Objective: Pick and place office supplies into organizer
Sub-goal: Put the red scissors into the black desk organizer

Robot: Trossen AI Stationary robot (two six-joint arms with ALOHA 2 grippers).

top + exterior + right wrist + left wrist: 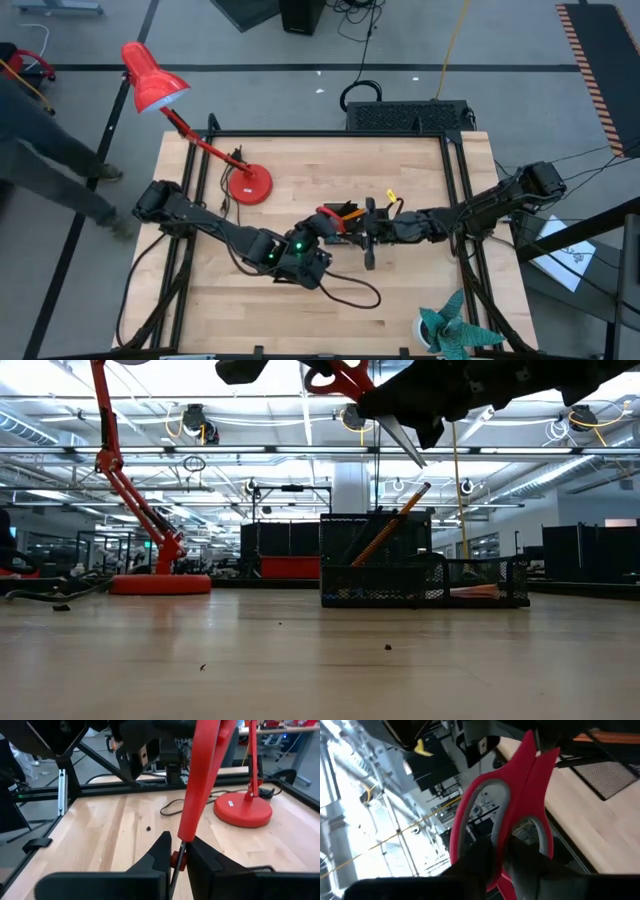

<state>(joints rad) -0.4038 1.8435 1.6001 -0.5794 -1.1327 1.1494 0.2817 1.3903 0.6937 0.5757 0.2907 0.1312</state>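
The red-handled scissors [345,378] hang high in the air over the black mesh organizer [420,575], held at both ends. My left gripper [502,865] is shut on the handle end. My right gripper [177,862] is shut on them near the pivot, where the red handles narrow. Their grey blades [402,438] slant down toward the organizer. In the high view both grippers meet at mid-table [350,228] and hide most of the organizer. An orange pencil [395,525] leans in its tall compartment. A small yellow tag is on my right arm's cable. My left gripper pinches the red handle end [502,847] where the two finger loops meet, one finger on each side. It comes roughly level from the table's left. The scissors are lifted clear of everything. My right gripper pinches the scissors just past the narrow end of the red handles [186,832], by the pivot, between its two fingertips. It comes roughly level from the table's right, along the scissors. The scissors hang clear of the table.
A red desk lamp stands on its round base [248,185] at the far left, its cord [345,292] lying just left of the base. A teal spiky leafy object [450,328] sits at the near right corner. A large black box [408,115] lies beyond the far edge.
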